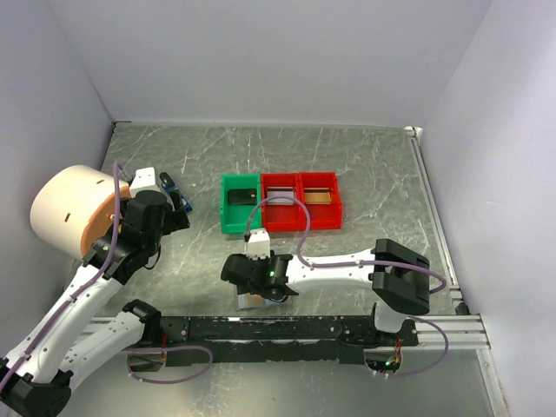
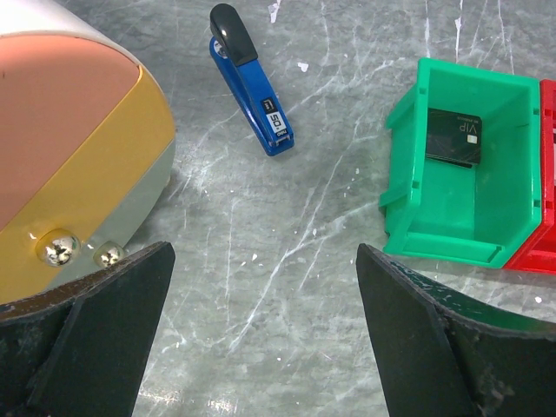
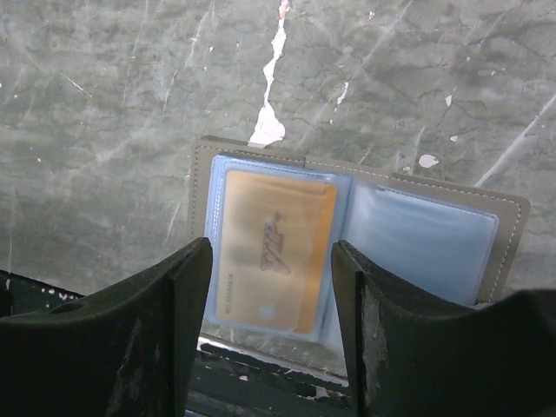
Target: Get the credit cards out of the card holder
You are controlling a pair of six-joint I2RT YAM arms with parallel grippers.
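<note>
Two arms are at work on a grey marbled bench (image 2: 261, 226). The card holder (image 3: 426, 239) lies open at the bench's near edge, about midway along it, with both clear sleeves facing up. One sleeve has a gold card (image 3: 261, 213) tucked in it, and the other looks empty.

The right gripper (image 3: 271, 261) points down over the sleeve with the gold card. Its jaws are part-way apart, one finger at each side of that sleeve, and I cannot tell whether they touch it.

The left gripper (image 2: 265, 282) is spread wide and holds nothing. It hangs over bare bench toward the left edge.

A blue stapler (image 2: 252, 87) with a black cap lies on the bench, and a large rounded peach-and-white object (image 2: 61, 130) sits nearer the left edge.

Three small trays stand touching in a row near the bench's middle. The green tray (image 2: 408, 217) holds a black card (image 2: 452, 137) marked VIP. The first red tray (image 1: 282, 223) seems to hold something pale. The second red tray (image 1: 320, 220) seems to hold a brownish card.
</note>
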